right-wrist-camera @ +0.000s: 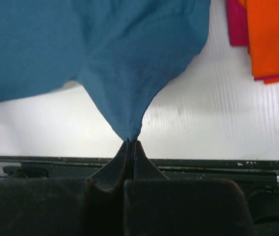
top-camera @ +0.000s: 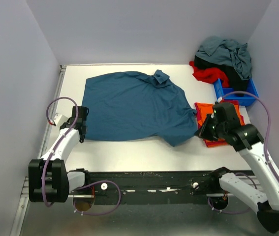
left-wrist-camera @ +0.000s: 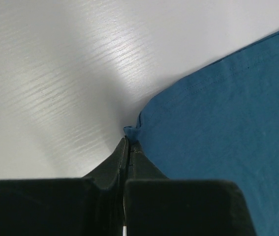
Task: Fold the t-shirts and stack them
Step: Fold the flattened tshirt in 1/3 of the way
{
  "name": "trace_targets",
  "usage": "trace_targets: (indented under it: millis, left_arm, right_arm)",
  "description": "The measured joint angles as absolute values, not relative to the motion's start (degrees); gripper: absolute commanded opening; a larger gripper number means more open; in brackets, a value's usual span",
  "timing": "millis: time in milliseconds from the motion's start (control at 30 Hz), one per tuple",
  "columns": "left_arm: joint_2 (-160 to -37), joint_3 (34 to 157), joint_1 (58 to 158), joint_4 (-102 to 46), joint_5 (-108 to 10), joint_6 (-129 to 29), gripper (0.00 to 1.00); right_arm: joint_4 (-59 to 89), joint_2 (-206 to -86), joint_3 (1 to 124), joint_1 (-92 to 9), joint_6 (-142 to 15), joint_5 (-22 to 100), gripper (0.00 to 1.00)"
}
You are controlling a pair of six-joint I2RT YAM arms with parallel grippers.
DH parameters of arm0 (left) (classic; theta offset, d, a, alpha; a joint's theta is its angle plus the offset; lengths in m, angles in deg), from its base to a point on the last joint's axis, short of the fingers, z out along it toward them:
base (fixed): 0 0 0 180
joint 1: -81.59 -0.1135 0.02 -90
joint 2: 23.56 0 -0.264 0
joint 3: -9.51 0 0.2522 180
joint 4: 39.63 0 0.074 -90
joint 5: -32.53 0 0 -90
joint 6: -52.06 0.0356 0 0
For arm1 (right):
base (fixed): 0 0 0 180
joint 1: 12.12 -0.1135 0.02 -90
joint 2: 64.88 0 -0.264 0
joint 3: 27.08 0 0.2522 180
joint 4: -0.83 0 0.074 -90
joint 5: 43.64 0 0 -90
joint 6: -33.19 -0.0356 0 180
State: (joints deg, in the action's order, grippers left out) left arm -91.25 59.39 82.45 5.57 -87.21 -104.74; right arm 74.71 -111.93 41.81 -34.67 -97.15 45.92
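A dark teal-blue t-shirt (top-camera: 134, 105) lies spread over the middle of the white table. My left gripper (top-camera: 82, 132) is shut on its near left corner (left-wrist-camera: 132, 132), low at the table. My right gripper (top-camera: 201, 131) is shut on the shirt's near right corner (right-wrist-camera: 129, 129) and holds it lifted, so the cloth hangs in a taut point. An orange t-shirt (top-camera: 204, 109) folded over a pink one (right-wrist-camera: 236, 24) lies under my right arm. Red (top-camera: 208, 74), black (top-camera: 208, 62) and grey-blue (top-camera: 225, 51) t-shirts are heaped at the back right.
A small blue plastic bin (top-camera: 235, 93) stands at the back right under the heap. White walls close in the table on the left, back and right. A black rail (top-camera: 144, 184) runs along the near edge.
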Motion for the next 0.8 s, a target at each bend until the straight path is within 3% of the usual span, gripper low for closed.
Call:
trace_targets:
  millis: [533,800]
  left_arm:
    - [-107.0,83.9,81.6,14.2,-87.6,-112.3,0.00]
    - [-115.2,93.0,79.4,17.0,-87.4,-114.6,0.00]
  right_arm:
    - [71.2,-148.6,71.7,-34.3,-92.3,54.8,0.01]
    - [71.5,-166.9,89.3,-29.6,-91.1,55.4,0.01]
